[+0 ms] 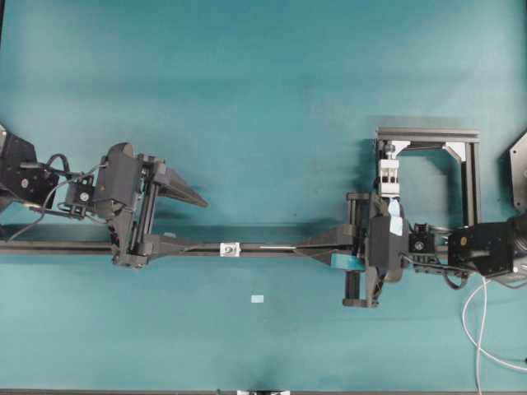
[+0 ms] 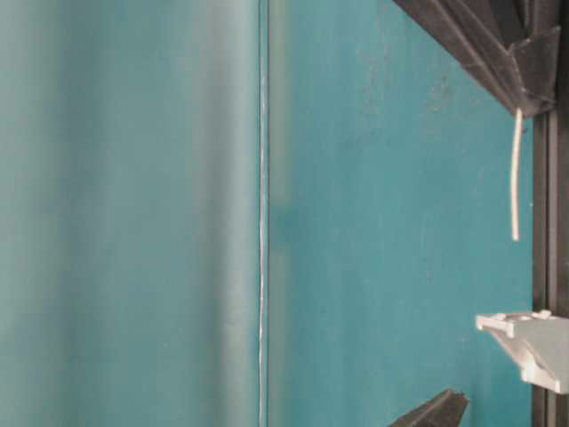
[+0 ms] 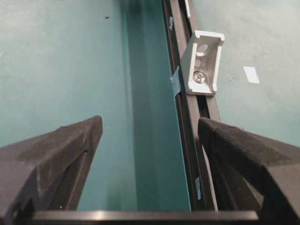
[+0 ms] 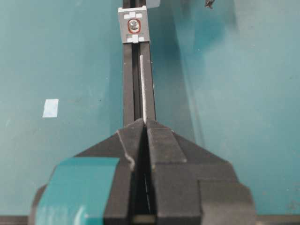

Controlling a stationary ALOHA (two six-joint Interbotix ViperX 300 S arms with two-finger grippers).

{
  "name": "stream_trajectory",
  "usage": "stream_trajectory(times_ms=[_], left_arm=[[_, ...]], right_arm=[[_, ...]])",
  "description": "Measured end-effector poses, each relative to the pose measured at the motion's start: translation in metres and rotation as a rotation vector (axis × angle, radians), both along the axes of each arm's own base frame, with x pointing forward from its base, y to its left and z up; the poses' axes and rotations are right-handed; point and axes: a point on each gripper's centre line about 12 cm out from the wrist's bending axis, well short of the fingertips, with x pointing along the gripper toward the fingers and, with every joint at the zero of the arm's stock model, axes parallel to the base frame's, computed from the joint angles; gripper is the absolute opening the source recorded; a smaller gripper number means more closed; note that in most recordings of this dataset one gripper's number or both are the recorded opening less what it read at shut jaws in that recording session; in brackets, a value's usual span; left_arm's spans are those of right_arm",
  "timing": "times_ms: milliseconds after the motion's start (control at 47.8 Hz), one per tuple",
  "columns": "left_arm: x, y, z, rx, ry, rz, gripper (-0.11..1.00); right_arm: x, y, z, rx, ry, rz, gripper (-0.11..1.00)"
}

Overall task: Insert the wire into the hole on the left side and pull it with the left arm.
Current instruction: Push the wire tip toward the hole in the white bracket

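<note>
The wire [image 4: 143, 86] is a thin pale strand lying along the black rail. My right gripper [image 4: 145, 123] is shut on the wire, which sticks out past the tips toward the hole [image 4: 134, 26], a dark opening in a small white-silver bracket. The wire's tip [image 2: 515, 236] stops short of the bracket [image 2: 532, 342]. From overhead, the right gripper [image 1: 300, 246] sits right of the bracket [image 1: 230, 248]. My left gripper [image 1: 210, 224] stands open just left of it, one finger on the rail. In the left wrist view the bracket [image 3: 202, 63] lies ahead of the spread fingers [image 3: 234, 140], which hold nothing.
The black rail [image 1: 82, 247] runs left to right across the teal table. A white clamp block in a black frame [image 1: 428, 164] stands at the back right. A pale sticker [image 1: 257, 299] lies in front of the rail. White cables [image 1: 478, 329] loop at the right edge.
</note>
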Motion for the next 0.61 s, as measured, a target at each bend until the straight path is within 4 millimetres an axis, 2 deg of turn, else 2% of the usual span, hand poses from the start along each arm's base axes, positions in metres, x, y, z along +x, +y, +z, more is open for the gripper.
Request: stream_trajectory(times_ms=[606], left_arm=[[0.0006,-0.0001,0.0005,-0.001,-0.003,0.0,0.61]], right_arm=[[0.0076,0.0026,-0.0038,-0.006,-0.021,-0.007,0.05]])
